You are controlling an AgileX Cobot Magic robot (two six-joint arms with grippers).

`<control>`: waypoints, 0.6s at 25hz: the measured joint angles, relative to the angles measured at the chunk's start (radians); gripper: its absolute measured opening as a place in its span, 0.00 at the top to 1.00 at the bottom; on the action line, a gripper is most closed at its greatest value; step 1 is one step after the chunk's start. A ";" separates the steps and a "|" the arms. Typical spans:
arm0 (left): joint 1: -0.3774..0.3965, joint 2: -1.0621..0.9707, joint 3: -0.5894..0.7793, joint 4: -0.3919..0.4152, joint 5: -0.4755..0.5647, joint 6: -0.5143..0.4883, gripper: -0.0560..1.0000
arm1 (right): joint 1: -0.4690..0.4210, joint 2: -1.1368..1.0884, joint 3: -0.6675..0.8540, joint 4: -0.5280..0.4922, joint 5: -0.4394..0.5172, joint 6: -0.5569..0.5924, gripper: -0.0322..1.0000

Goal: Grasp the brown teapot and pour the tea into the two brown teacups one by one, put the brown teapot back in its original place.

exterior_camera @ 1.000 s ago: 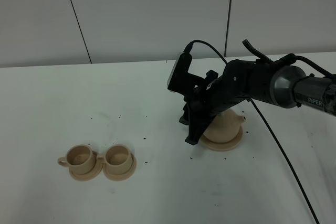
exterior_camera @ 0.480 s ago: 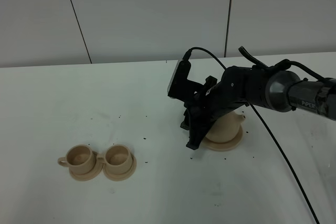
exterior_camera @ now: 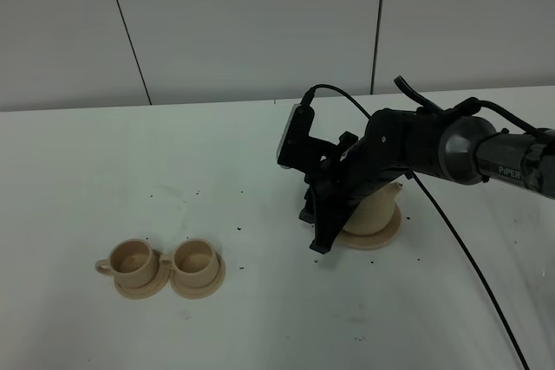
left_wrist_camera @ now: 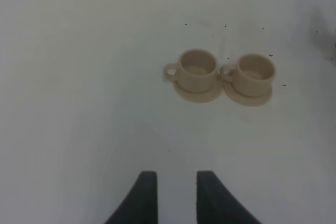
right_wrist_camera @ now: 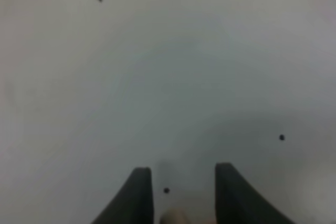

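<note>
The brown teapot (exterior_camera: 378, 207) sits on its wide tan saucer, the original place (exterior_camera: 384, 235), right of centre, and my right arm hides most of it. My right gripper (exterior_camera: 319, 244) points down at the teapot's left side. In the right wrist view its fingers (right_wrist_camera: 178, 182) stand part-closed with a tan bit of the teapot (right_wrist_camera: 175, 216) between them. The two brown teacups (exterior_camera: 132, 257) (exterior_camera: 196, 259) stand side by side on small saucers at the front left. They also show in the left wrist view (left_wrist_camera: 197, 67) (left_wrist_camera: 255, 72), well ahead of my open, empty left gripper (left_wrist_camera: 177, 192).
The white table (exterior_camera: 260, 327) carries scattered small dark specks around the cups and teapot. A black cable (exterior_camera: 468, 257) runs from my right arm toward the front right. A grey panelled wall stands behind the table.
My right arm has shifted slightly, its fingertips dropping a little lower beside the teapot. The teapot has shifted slightly on its saucer; the cups stay where they were.
</note>
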 joint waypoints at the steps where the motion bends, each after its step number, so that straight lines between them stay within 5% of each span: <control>1: 0.000 0.000 0.000 0.000 0.000 0.000 0.71 | 0.000 0.000 0.000 0.000 0.003 0.000 0.70; 15: 0.000 0.000 0.000 0.000 0.000 0.000 0.71 | 0.000 -0.016 0.000 -0.002 0.056 0.008 0.70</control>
